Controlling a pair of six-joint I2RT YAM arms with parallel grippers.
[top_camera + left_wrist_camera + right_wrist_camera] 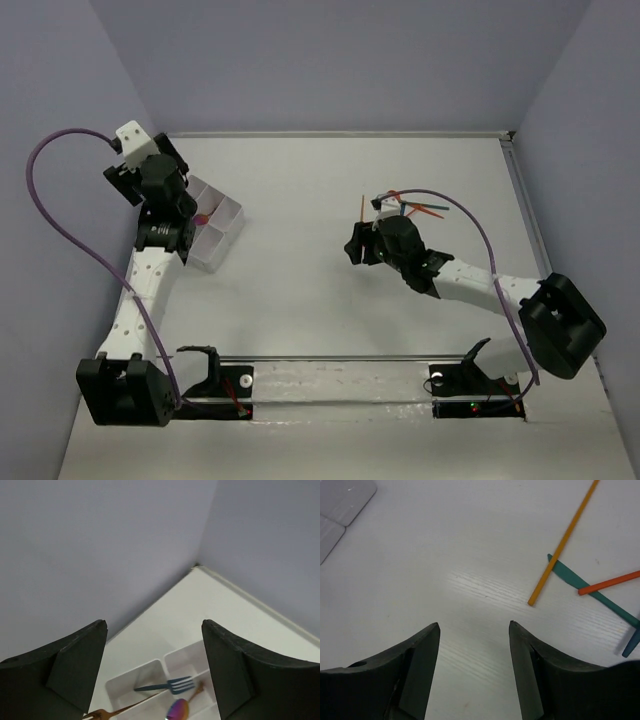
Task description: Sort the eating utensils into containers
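Here the left claw (154,630) hangs wide open with nothing between its fingers. It is above the white divided tray (125,680), which sits at the upper left of the overhead view. Low in the left wrist view, the tray's compartments hold a blue fork (167,685), a copper utensil (120,710) and a spoon with a purple-gold sheen (177,710). Which compartment holds the spoon cannot be told. The right claw (475,627) stands partly open and empty over the bare white surface (445,555). At the upper right of its wrist view lie an orange stick (565,542), a teal knife (590,592) and an orange-red stick (610,582). The orange-red stick's lower end rests on the knife, and the orange stick passes right by the knife's tip. All three lie apart from the claw.
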